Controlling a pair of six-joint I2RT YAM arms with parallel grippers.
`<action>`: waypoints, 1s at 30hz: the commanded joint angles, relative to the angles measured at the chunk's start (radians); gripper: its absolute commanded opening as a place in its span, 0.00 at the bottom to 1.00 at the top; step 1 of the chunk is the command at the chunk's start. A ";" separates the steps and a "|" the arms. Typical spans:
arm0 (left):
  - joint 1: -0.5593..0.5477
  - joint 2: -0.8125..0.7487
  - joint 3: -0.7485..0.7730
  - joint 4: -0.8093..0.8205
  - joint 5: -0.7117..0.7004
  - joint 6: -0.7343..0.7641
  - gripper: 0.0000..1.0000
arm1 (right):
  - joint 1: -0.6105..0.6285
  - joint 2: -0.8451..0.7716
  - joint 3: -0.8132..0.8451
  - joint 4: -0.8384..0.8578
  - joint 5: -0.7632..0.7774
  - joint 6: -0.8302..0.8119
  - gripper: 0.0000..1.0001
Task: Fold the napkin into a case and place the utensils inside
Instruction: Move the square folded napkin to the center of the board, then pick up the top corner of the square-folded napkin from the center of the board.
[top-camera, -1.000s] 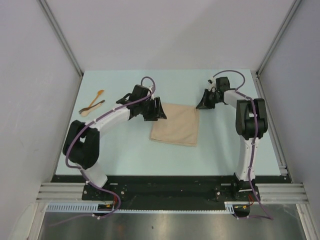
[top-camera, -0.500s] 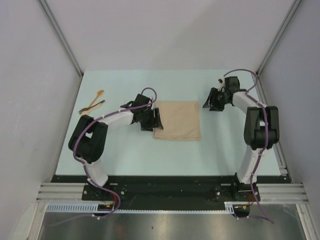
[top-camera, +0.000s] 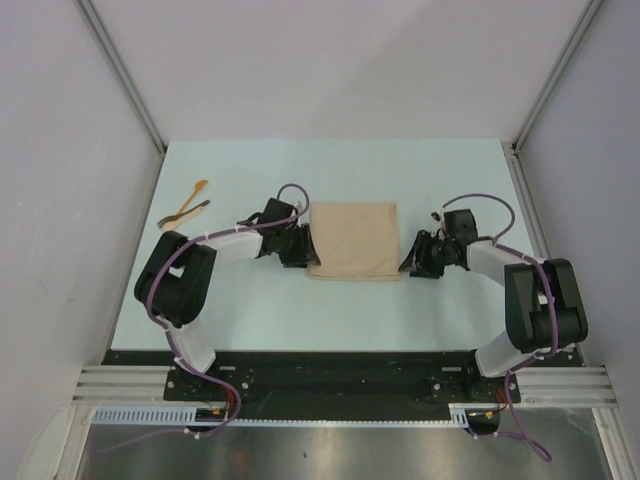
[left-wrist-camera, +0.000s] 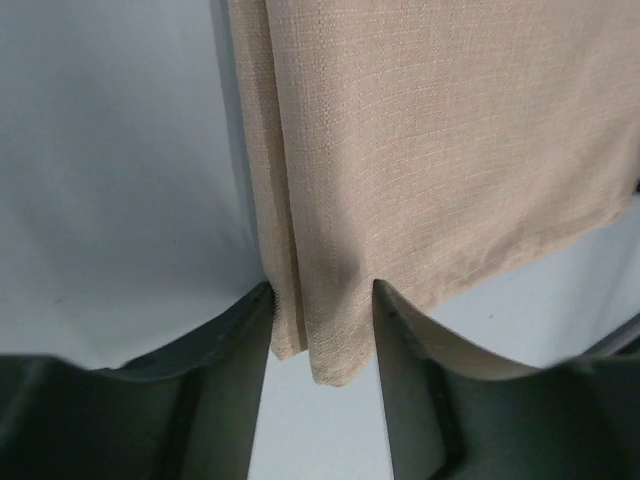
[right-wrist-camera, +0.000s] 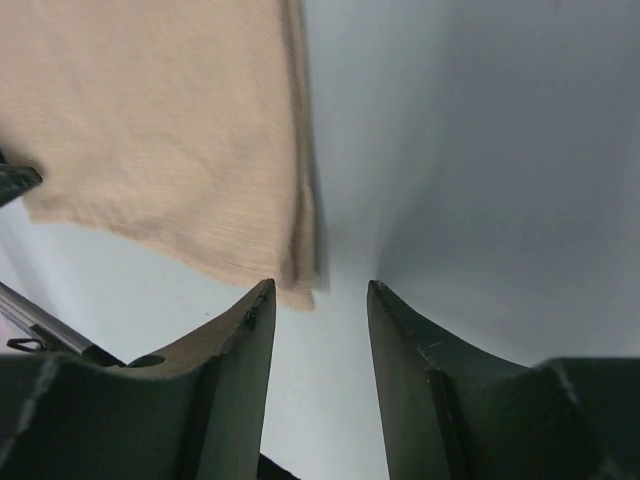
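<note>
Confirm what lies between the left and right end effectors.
Top external view: only the folded napkin, flat on the table. The left end effector sits at its near-left corner, the right end effector just off its near-right corner.

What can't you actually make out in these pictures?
Top view: the utensils are too small to tell the darker piece's kind.
Left wrist view: whether the left hand pinches the napkin; its fingers cover the contact.
Right wrist view: napkin blurred, cut off by the top edge.
</note>
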 joint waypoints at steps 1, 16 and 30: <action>0.013 0.001 -0.098 0.073 0.038 -0.020 0.37 | 0.012 -0.093 -0.099 0.099 0.041 0.085 0.46; -0.094 -0.166 -0.501 0.553 0.136 -0.359 0.06 | 0.025 -0.242 -0.161 0.064 0.135 0.099 0.43; -0.096 -0.283 -0.518 0.457 0.101 -0.337 0.29 | 0.120 -0.140 -0.044 -0.007 0.241 0.067 0.30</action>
